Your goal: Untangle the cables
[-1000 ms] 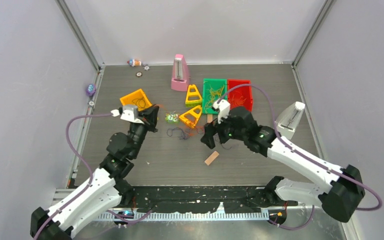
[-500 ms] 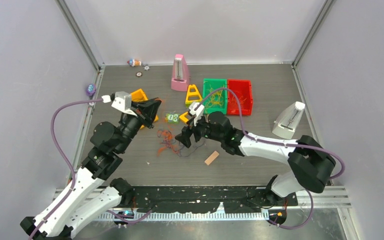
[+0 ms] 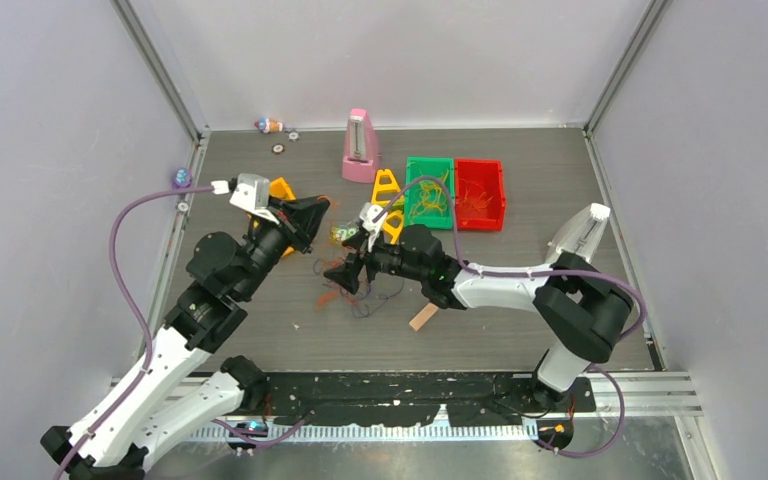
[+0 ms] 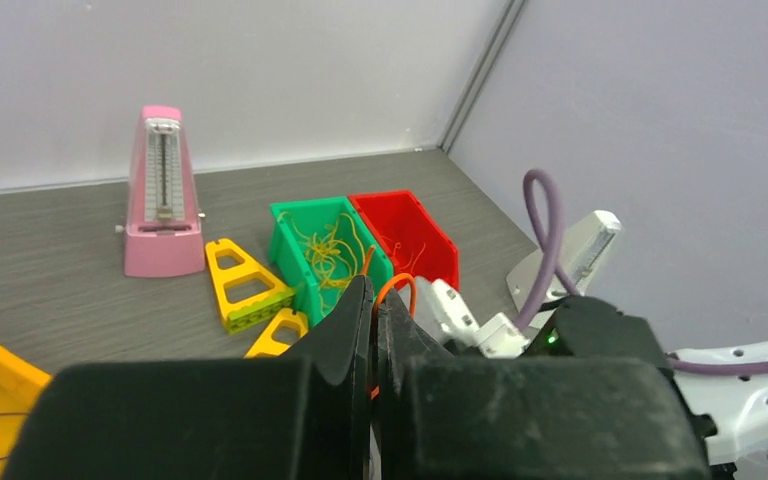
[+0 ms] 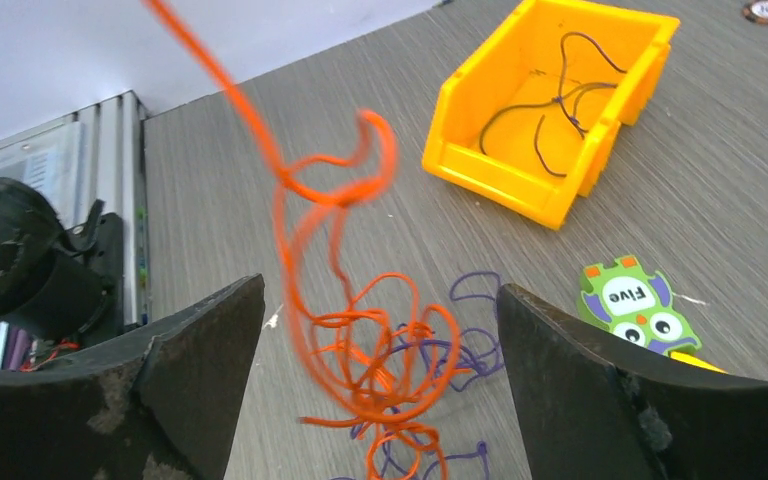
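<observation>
Rear centre: we find a metronome [image 3: 361,146] by the back wall.
Right of it: two bins side by side, the middle bin [image 3: 430,160] and the right bin [image 3: 480,161], cables [image 3: 428,200] in each.
Left: the left bin [image 5: 500,170], more cables inside it.
Middle: we see the cable tangle [image 5: 380,380] on the table [image 3: 480,340], in front of the owl card [image 5: 632,305].
Far right: a second metronome [image 3: 582,240].

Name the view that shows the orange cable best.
Right wrist: the orange cable fills the frame, loops clear, over purple cables. Top external shows a tiny snarl; left wrist only a short loop past the left gripper.
</observation>
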Controlling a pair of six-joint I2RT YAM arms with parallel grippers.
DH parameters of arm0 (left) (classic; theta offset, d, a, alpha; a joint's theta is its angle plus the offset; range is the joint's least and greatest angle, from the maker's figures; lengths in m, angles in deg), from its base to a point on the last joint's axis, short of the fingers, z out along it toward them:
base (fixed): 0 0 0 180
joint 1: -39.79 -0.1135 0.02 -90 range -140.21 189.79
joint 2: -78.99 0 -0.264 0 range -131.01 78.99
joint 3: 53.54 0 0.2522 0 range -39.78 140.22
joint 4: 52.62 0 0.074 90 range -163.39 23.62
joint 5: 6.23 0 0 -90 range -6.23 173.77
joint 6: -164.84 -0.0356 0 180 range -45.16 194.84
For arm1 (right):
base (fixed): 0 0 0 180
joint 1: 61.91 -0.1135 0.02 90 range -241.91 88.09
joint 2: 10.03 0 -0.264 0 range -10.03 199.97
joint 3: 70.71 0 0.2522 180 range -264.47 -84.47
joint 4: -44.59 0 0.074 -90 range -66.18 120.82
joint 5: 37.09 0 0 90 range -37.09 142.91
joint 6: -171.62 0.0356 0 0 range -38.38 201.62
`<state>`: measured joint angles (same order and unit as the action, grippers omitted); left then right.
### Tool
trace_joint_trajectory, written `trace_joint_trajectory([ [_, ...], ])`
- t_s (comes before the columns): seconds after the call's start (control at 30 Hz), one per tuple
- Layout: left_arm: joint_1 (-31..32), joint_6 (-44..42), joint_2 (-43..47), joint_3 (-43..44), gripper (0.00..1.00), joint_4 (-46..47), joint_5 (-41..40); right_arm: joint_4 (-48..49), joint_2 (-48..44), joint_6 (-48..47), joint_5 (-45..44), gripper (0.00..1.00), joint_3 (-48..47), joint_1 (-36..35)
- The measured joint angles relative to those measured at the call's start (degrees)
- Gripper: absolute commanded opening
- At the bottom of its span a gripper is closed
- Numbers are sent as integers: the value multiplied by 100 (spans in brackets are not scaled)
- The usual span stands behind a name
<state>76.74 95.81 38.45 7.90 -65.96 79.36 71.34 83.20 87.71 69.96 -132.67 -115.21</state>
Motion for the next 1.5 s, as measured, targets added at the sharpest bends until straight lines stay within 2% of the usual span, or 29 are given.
trace_joint_trajectory([
  [0.03, 0, -4, 20, 33, 0, -2, -11, 57, 79, 33, -70, 72, -2, 0],
  [0.07, 0, -17, 61, 66, 0, -20, -63, 94, 144, 57, -149, 47, 4, 0],
  [0.1, 0, -39, 125, 96, 0, -48, -127, 144, 195, 98, -223, 34, 31, 0],
  [0.13, 0, -66, 214, 120, 0, -66, -214, 177, 221, 131, -313, 14, 70, 0],
  [0.17, 0, -98, 304, 133, 0, -83, -295, 203, 229, 181, -387, 8, 122, 7],
  [0.2, 0, -168, 431, 149, 0, -114, -407, 247, 229, 243, -479, 6, 199, 22],
  [0.37, 9, -704, 1104, 260, 0, -603, -1290, 935, -26, 887, -837, 5, 1123, 269],
  [0.57, 57, -1615, 1526, 170, 0, -1060, -2730, 1252, -1517, 1714, -1128, 6, 2085, 798],
  [0.63, 90, -1934, 1641, 42, 0, -1016, -3040, 887, -2039, 1880, -1335, 17, 2201, 841],
  [0.67, 101, -2085, 1685, -7, 0, -999, -3158, 632, -2267, 1947, -1447, 29, 2223, 839],
  [0.7, 105, -2210, 1709, -28, 0, -964, -3289, 299, -2463, 1967, -1617, 34, 2227, 841],
  [0.73, 81, -2361, 1722, -28, 0, -804, -3550, -46, -2608, 1996, -1808, 45, 2251, 887],
  [0.8, 26, -2546, 1781, -11, 0, -424, -3939, -922, -2844, 2022, -2238, 53, 2389, 1091],
  [0.97, 2, -2562, 2020, 72, 0, 96, -4085, -2570, -3309, 2004, -2789, 51, 2855, 1346],
  [1.1, 2, -2465, 1923, 72, 0, 98, -4035, -3220, -3794, 2006, -3073, 49, 2935, 1362],
  [1.17, 2, -2430, 1867, 42, 0, 79, -4002, -3410, -3971, 2020, -3248, 44, 2931, 1370],
  [1.33, 2, -2393, 1829, -111, 0, -155, -3928, -4190, -4083, 2251, -4024, 37, 2734, 1381],
  [1.5, 4, -2557, 1832, -256, 0, -240, -4124, -5298, -4017, 2898, -5099, 40, 2256, 1493],
])
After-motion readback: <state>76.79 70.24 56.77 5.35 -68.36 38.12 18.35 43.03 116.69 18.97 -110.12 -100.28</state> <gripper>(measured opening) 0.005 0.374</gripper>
